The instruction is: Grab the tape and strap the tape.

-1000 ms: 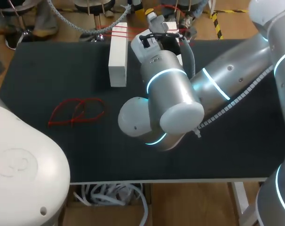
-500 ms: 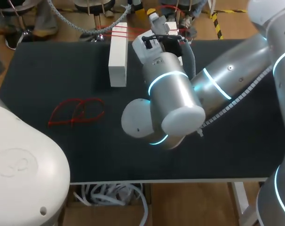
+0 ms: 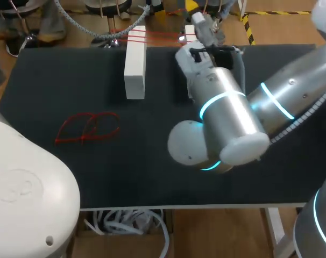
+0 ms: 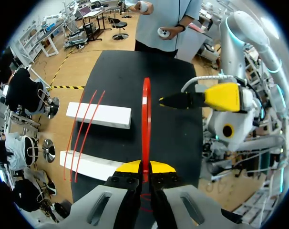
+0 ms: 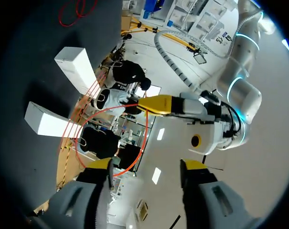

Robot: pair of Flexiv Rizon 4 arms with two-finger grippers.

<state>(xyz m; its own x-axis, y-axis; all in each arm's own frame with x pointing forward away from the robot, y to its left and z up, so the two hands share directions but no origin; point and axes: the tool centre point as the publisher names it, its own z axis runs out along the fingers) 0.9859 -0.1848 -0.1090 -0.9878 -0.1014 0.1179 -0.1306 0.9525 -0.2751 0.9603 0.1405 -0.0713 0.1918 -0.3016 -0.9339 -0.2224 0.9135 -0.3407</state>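
Rightward my right arm (image 3: 227, 115) has swung over the last second, baring more of the table (image 3: 55, 80) by the two white blocks (image 4: 99, 114). My left gripper (image 4: 144, 167) is clamped on a red band (image 4: 146, 109), which stands out ahead of it as a loop near the blocks. My right gripper (image 5: 147, 164) is spread wide, holding nothing, and faces that loop. More bands (image 4: 82, 129) span both blocks. Loose ones (image 3: 87, 129) lie on the table well apart from them.

Bright, even indoor light; soft, faint shadows.
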